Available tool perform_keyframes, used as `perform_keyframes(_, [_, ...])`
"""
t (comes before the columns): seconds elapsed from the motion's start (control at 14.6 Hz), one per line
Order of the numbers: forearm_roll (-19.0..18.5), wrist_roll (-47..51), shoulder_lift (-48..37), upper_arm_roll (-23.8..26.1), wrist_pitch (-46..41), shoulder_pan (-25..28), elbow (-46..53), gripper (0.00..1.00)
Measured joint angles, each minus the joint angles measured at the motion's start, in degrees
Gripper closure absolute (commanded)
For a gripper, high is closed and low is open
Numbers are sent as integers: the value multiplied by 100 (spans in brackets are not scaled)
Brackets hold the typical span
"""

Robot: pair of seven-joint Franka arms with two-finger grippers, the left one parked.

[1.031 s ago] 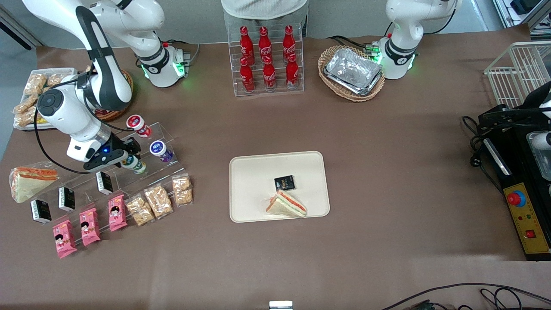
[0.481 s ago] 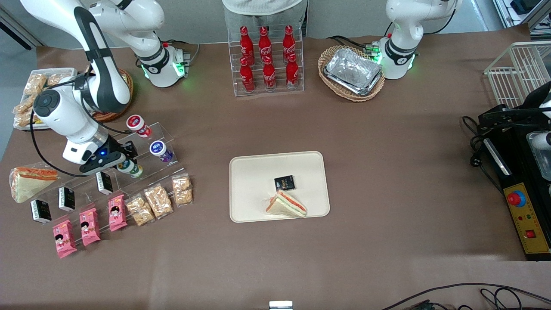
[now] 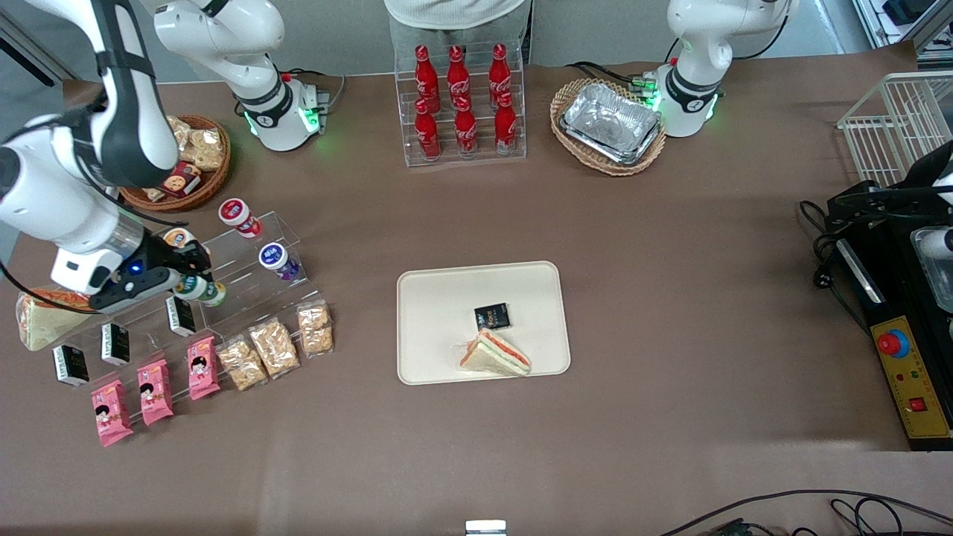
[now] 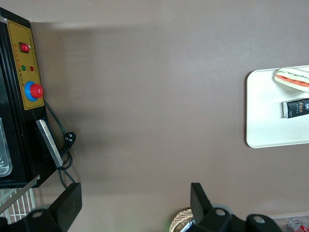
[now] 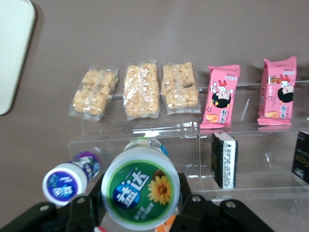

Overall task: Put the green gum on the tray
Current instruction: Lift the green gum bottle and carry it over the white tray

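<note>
Six red bottles (image 3: pixel 461 104) stand in a clear rack; foil trays (image 3: pixel 610 123) fill a wicker basket (image 3: pixel 569 97); pink snack packs (image 3: pixel 153 391) stand on the display stand.

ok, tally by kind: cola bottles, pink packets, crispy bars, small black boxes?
Cola bottles: 6
Pink packets: 3
Crispy bars: 3
Black boxes: 4, one on the tray
Total: 16
The gripper, shut on the green gum, is over the display stand.

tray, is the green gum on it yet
No, the tray holds only a sandwich and a black packet; the green gum is in the gripper by the acrylic rack.
</note>
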Motion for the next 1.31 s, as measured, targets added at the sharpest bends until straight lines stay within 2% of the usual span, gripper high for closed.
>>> perform_keyframes(0.48, [9,233,-165,19,-2648,5,1970,60])
perform_keyframes(0.69, [35,581,-181,28,-3104,100,2500,60])
perform_keyframes(1.31, [54,4730,42,94,-2970,2226,2740,60])
